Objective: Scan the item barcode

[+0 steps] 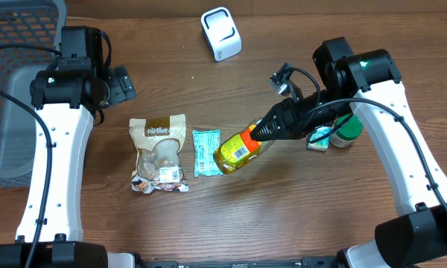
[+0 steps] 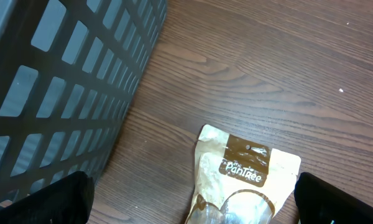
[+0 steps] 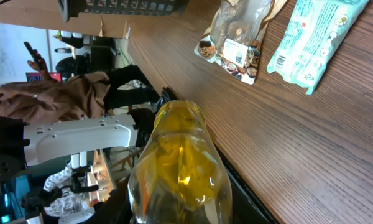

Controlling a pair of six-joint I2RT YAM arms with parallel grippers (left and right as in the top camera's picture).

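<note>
Right hand grips the yellow bottle by its neck, off the bench | long axis points lower-left, label up | white device, we judge the scanner, lies well apart, farther back | left hand open

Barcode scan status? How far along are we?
Done: the right gripper is shut on the yellow bottle, held tilted beside the teal packet. In hand: its label shows from above, well short of the white scanner near the table's far edge. Left: set the bottle back down on the table. The left gripper is open, idle near the snack pouch.
</note>
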